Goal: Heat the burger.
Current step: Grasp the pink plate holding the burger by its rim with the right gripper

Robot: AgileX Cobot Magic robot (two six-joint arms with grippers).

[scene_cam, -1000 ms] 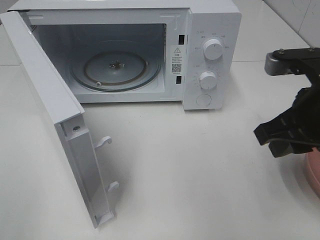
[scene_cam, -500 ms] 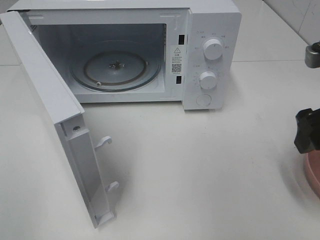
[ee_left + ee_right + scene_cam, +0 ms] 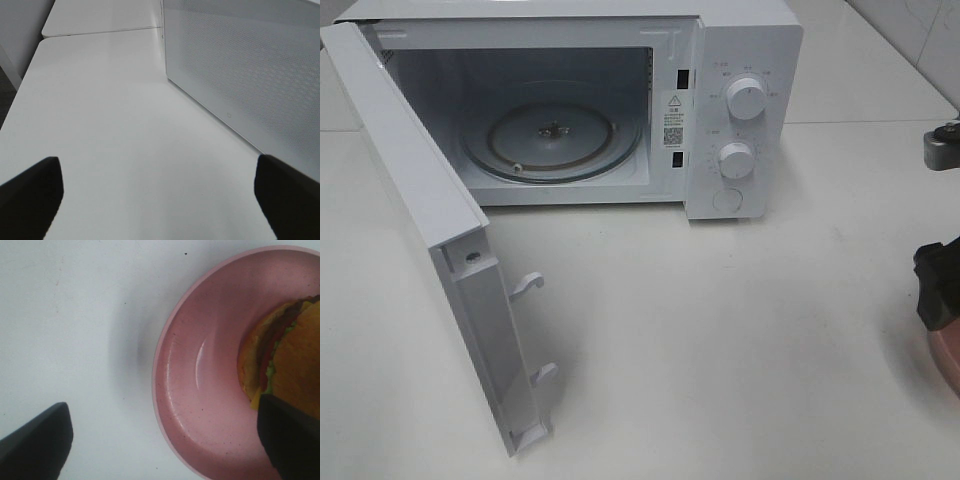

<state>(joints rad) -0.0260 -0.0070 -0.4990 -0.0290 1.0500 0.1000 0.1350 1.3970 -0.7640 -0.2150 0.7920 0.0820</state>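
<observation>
Right jaws hang spread wide over the pink plate (image 3: 200, 390), left jaws gaping too, so best to centre on the burger (image 3: 292, 355) and squeeze its bun gently.

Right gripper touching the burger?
Cannot tell. In the right wrist view the right gripper stands open and one finger overlaps the burger, but that view does not show whether it presses the bun or hangs above it.

The microwave (image 3: 765, 60) bears a warning-triangle sticker (image 3: 674, 118) with a QR code; its print is illegible.
</observation>
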